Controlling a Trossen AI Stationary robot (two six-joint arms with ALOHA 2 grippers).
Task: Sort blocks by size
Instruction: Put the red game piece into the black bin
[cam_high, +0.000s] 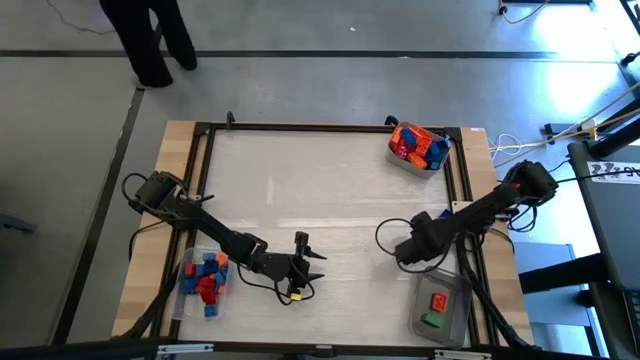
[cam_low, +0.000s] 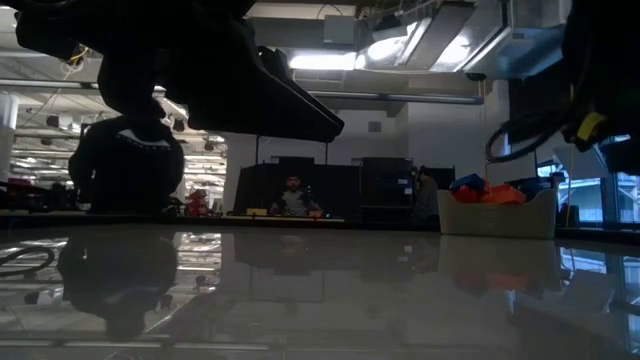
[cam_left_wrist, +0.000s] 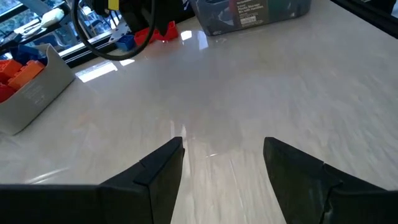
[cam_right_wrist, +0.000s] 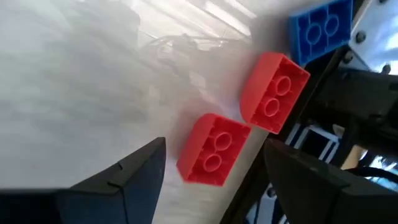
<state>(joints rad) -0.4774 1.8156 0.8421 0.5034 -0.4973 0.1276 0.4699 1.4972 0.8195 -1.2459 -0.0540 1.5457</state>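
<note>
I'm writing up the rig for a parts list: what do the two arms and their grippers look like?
Both arms are dark, jointed, slim links with black cables looping alongside. The left gripper has two dark tapered fingers with flat faces and a small yellow tag near its wrist. The right gripper has matching dark wedge-shaped fingers.

I see a grey floor (cam_high: 330, 85) around my table, a person's dark legs (cam_high: 150, 35) at 11 o'clock, ceiling lights (cam_low: 385, 45) overhead.
</note>
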